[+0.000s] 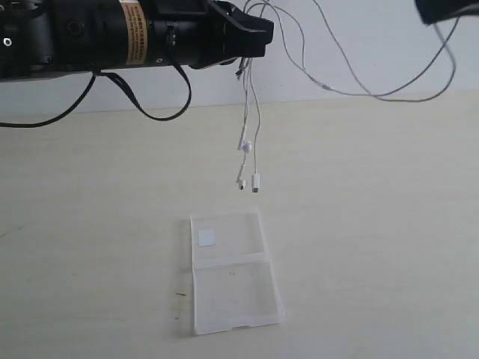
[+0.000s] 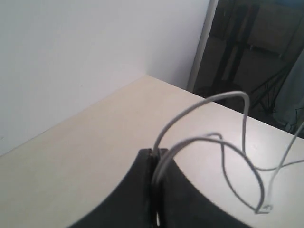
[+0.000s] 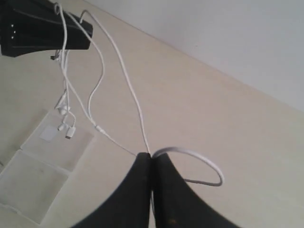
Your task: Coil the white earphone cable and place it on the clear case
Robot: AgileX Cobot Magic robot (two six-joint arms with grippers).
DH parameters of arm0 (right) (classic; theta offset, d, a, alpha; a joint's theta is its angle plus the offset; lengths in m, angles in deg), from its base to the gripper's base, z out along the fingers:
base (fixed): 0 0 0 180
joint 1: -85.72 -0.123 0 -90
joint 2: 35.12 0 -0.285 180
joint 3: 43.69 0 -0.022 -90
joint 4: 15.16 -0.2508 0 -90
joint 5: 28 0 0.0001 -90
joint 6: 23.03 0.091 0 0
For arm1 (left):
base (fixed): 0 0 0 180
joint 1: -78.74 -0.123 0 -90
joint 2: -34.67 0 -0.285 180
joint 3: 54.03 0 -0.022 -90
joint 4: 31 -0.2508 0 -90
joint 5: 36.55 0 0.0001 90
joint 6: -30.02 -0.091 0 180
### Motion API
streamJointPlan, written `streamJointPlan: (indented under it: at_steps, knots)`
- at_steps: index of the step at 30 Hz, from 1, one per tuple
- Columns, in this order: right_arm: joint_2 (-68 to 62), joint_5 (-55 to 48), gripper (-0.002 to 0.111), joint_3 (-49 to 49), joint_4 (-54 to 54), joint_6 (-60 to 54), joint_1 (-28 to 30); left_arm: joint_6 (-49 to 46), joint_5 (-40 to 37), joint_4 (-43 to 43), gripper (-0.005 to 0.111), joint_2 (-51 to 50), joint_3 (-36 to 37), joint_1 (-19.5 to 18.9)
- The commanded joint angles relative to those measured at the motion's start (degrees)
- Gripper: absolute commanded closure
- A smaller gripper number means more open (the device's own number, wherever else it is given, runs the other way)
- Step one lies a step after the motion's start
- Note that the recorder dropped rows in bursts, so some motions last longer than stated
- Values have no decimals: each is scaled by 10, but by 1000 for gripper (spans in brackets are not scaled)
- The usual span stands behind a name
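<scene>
The white earphone cable (image 1: 251,127) hangs in the air, strung between my two grippers. My left gripper (image 1: 258,34) is high at the top centre, shut on the cable; earbuds and plug (image 1: 256,183) dangle from it above the table. In the left wrist view the cable (image 2: 204,102) loops out of the closed left gripper (image 2: 157,153). My right gripper (image 3: 151,156) is shut on the cable (image 3: 128,80), a loop curling beside it; only its edge (image 1: 441,11) shows at the exterior view's top right. The clear case (image 1: 232,273) lies open and flat on the table, below the dangling ends.
A black cable (image 1: 142,101) droops from the left arm above the beige table (image 1: 389,224). A white wall (image 1: 359,45) runs behind the table. The table's far corner (image 2: 147,76) and dark stands beyond it appear in the left wrist view.
</scene>
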Motion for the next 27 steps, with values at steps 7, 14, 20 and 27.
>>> streamJointPlan:
  at_steps: [7, 14, 20, 27]
  knots:
    - [4, 118, 108, 114, -166, -77, 1, 12, -44, -8, 107, 12, -14, 1]
    - [-16, 130, 104, 117, -198, -108, 1, 17, -41, -4, 107, 12, -33, 1]
    - [-20, 122, 63, 117, -202, -118, 1, 17, -67, -4, 107, 12, -34, 1]
    - [2, 119, 50, 117, -201, -113, 1, 17, -91, -4, 107, 12, -34, 1]
